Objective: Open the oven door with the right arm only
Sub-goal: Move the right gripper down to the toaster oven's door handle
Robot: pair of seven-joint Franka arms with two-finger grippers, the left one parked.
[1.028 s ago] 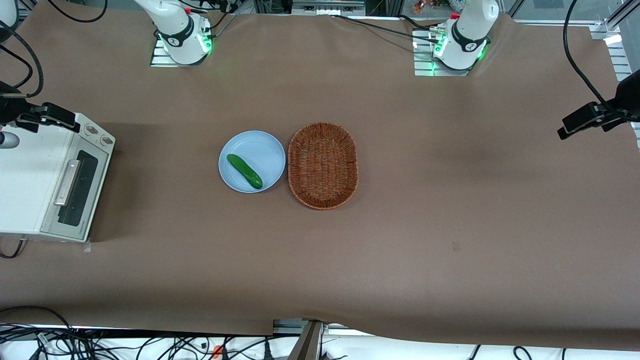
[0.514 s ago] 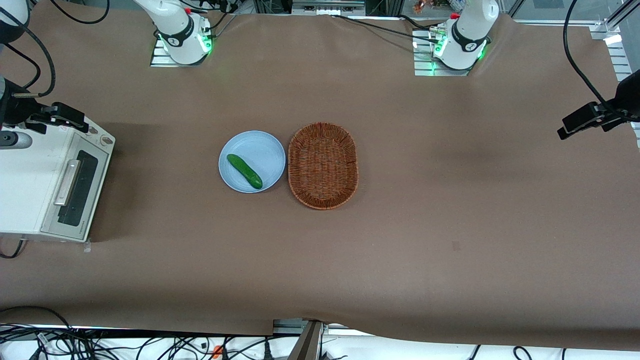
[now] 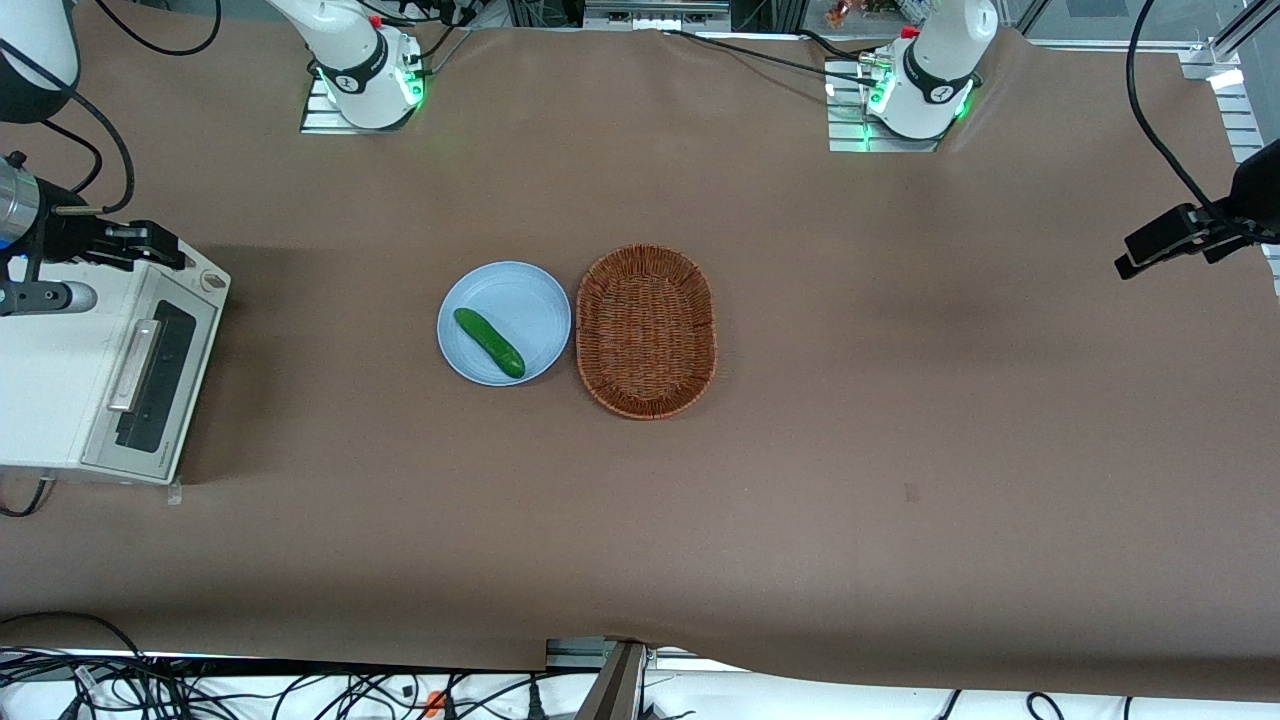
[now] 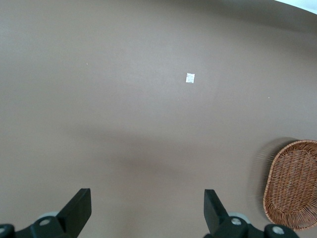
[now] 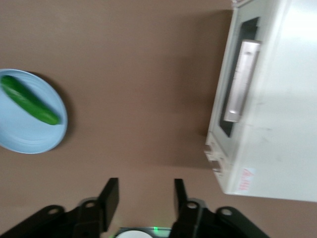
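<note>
The cream-white toaster oven stands at the working arm's end of the table. Its oven door faces the table's middle and looks shut, with its silver bar handle along the top edge. The door and handle also show in the right wrist view. The right arm's black gripper hovers above the oven's knob end, farther from the front camera than the handle. Its jaws stand open and empty. One knob shows beside it.
A light blue plate with a green cucumber sits mid-table, also seen in the right wrist view. A brown wicker basket stands beside it. Arm bases stand along the table edge farthest from the front camera.
The right gripper has shifted a little toward the table's middle over the oven's knob end, now covering one knob. The oven door has not moved.
</note>
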